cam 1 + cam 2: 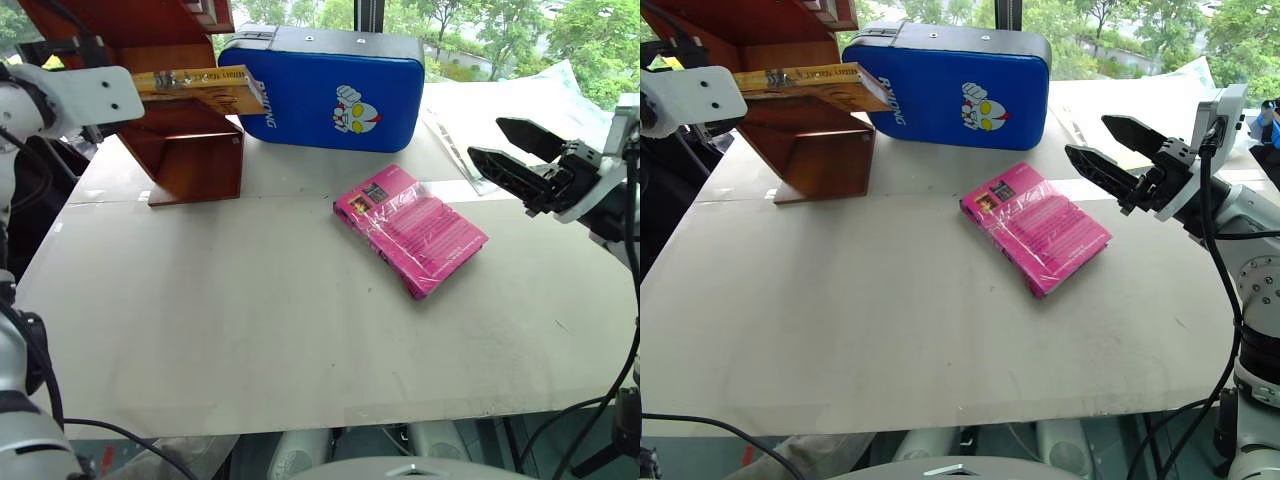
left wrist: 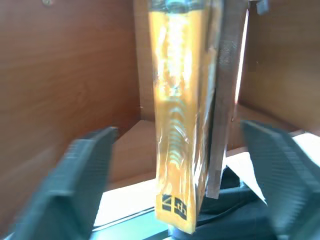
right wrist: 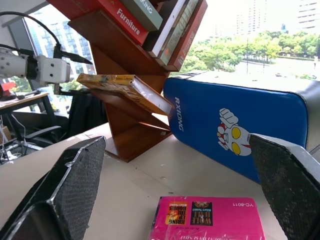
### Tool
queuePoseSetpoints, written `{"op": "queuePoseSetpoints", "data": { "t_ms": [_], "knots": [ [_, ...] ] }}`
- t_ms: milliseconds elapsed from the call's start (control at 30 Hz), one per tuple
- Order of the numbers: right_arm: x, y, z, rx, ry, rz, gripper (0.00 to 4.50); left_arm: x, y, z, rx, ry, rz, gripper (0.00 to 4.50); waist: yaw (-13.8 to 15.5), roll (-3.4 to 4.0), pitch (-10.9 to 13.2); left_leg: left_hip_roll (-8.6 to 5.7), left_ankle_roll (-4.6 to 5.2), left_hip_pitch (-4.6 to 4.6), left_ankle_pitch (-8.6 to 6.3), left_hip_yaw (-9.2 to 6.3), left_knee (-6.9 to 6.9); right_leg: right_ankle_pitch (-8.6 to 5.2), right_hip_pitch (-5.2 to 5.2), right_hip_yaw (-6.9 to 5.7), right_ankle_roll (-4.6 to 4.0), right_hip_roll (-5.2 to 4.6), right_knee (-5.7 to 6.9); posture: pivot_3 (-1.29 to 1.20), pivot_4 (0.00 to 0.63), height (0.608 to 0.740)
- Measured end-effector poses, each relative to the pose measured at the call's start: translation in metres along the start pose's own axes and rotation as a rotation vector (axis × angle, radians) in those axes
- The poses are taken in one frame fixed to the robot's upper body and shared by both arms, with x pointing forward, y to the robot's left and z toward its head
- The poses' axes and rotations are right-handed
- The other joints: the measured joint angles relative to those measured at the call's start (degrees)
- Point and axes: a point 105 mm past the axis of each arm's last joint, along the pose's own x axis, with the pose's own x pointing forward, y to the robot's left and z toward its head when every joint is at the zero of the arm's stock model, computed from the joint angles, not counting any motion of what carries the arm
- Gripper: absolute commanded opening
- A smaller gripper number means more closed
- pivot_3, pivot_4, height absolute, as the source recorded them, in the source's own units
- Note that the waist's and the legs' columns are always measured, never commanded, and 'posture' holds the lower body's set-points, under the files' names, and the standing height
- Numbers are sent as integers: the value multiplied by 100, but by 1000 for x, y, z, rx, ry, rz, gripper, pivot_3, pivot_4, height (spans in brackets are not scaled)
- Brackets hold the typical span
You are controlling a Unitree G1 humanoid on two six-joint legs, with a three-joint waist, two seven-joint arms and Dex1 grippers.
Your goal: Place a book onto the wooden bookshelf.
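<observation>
looking down over the table (image 1: 300,330), we see the book (image 1: 200,88), yellow-orange, lying on a slanted panel of the wooden bookshelf (image 1: 190,150) at the far left, its near end jutting out past the shelf's edge. our left gripper (image 2: 180,165) sits at the book's end with both black fingers (image 2: 82,175) spread wide on either side of the cover, clear of it, so the grasp is released and the book rests on the wood alone. over on the right, our right gripper (image 1: 1120,160) hangs above the table's right side, its two fingers parted and holding nothing. just beside it, toward the middle, a magenta-pink book (image 1: 412,228) lies flat on the table in glossy wrap. behind that, at the far edge, a blue padded case (image 1: 335,95) with a cartoon figure stands right next to the bookshelf. more books (image 3: 150,20) lean on the upper slanted shelf.
</observation>
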Motion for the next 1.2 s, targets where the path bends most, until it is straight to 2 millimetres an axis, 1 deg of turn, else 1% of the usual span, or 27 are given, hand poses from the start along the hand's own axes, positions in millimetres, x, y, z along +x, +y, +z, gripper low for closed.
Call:
{"op": "queuePoseSetpoints", "data": {
  "t_ms": [100,133,167,200,267,300,333,400,433,467,533,600,633,667,700,767,833,867,933,1000,1033,1133,1200],
  "knots": [
    [1,0,-1,4,5,13,4500,-17,0,1,-42,-6,-3,4102,-15,-1,0,2,0,-3,0,3,-1,0,-8,7,0,-9,-2,0,150,740],
    [0,-1,-2,9,8,13,4500,-24,4,5,-78,-20,9,4102,-5,-1,1,2,0,-5,0,4,0,0,-9,5,0,-8,-1,0,150,740],
    [0,-2,-3,14,11,17,4500,-33,13,13,-135,-56,31,4102,1,-2,1,3,0,-5,0,3,0,0,-9,5,0,-8,-2,0,150,740],
    [-1,-2,-4,16,13,18,4500,-39,18,18,-163,-80,42,4102,15,-2,1,2,0,-6,0,3,1,0,-8,2,0,-10,-1,0,150,740],
    [-3,-1,-7,25,22,37,4500,-58,27,40,-302,-194,51,4102,34,-2,1,2,0,-4,0,1,1,0,0,-2,0,-7,-5,0,150,740],
    [-4,0,-10,32,27,44,4500,-66,29,58,-381,-286,44,4102,49,-2,1,2,0,-1,0,0,5,-1,7,-6,0,-7,-7,0,150,740],
    [-5,1,-11,39,30,55,4500,-75,22,81,-490,-403,-6,4102,55,1,1,2,0,0,0,-1,6,-1,10,-6,0,-7,-7,0,150,740],
    [-6,2,-13,48,33,64,4500,-80,-8,110,-626,-534,-151,4102,41,7,-3,2,0,14,0,2,8,-1,22,-1,0,-8,-3,0,150,740],
    [-7,3,-14,52,34,68,4500,-81,-33,126,-699,-587,-266,4102,33,5,-1,4,0,18,0,2,7,-1,21,3,0,-10,2,0,150,740],
    [-7,3,-15,55,36,71,4500,-81,-52,136,-768,-615,-339,4102,28,5,-1,10,-1,22,0,0,8,1,21,5,-2,-15,-1,0,150,740],
    [-9,3,-16,58,37,66,4500,-81,-114,156,-923,-631,-546,4102,-8,4,-1,15,-2,32,0,14,4,0,20,21,-3,-12,13,0,150,740],
    [-12,3,-17,64,39,59,4500,-83,-142,167,-1022,-630,-639,4102,6,-3,4,35,-9,21,4,13,5,3,11,18,-8,4,4,0,150,740],
    [-14,3,-18,66,40,52,4500,-84,-148,169,-1075,-638,-644,4102,22,0,2,37,-10,22,4,14,4,5,13,18,-11,6,0,0,150,740],
    [-21,4,-22,56,50,38,4500,-88,-160,174,-1160,-655,-659,4102,55,7,-5,38,-10,25,4,18,3,5,15,21,-12,3,-2,0,150,740],
    [-26,6,-29,55,72,31,4500,-90,-171,175,-1205,-649,-680,4102,75,6,-7,39,-11,26,3,19,2,5,17,20,-12,4,-5,0,150,740],
    [-48,6,-52,27,140,-14,4500,-92,-193,173,-1344,-614,-679,4102,148,5,-8,40,-11,25,3,22,-2,5,20,20,-12,4,-17,0,150,740],
    [-68,6,-74,20,193,-56,4500,-94,-211,168,-1434,-553,-661,4102,207,5,-8,39,-11,22,3,31,0,5,21,26,-11,0,-24,0,150,740],
    [-76,7,-81,6,209,-70,4500,-97,-219,167,-1468,-536,-659,4102,216,6,-9,38,-10,25,2,40,1,5,23,34,-11,-2,-24,0,150,740],
    [-93,7,-95,-22,232,-96,4500,-106,-245,168,-1498,-480,-686,4102,230,4,-14,41,-10,35,2,53,0,5,35,49,-11,-1,-36,0,150,740],
    [-115,4,-114,-29,266,-156,4500,-118,-278,172,-1522,-399,-730,4102,227,3,-17,46,-7,44,0,67,0,-10,42,54,-34,-3,-46,0,150,740],
    [-125,3,-123,-22,285,-184,4500,-121,-286,171,-1521,-384,-726,4102,232,3,-17,50,-7,45,0,71,1,-10,42,53,-35,-5,-44,0,150,740],
    [-144,-2,-141,-67,338,-220,4500,-120,-296,171,-1445,-396,-683,4102,245,47,-48,74,-14,62,-4,109,0,-17,55,50,-23,-20,-45,0,150,740],
    [-158,-4,-154,-82,374,-244,4500,-118,-301,171,-1409,-411,-660,4102,245,58,-59,84,-31,105,-15,119,-10,-22,93,50,-21,-19,-47,0,150,740]
  ]
}}
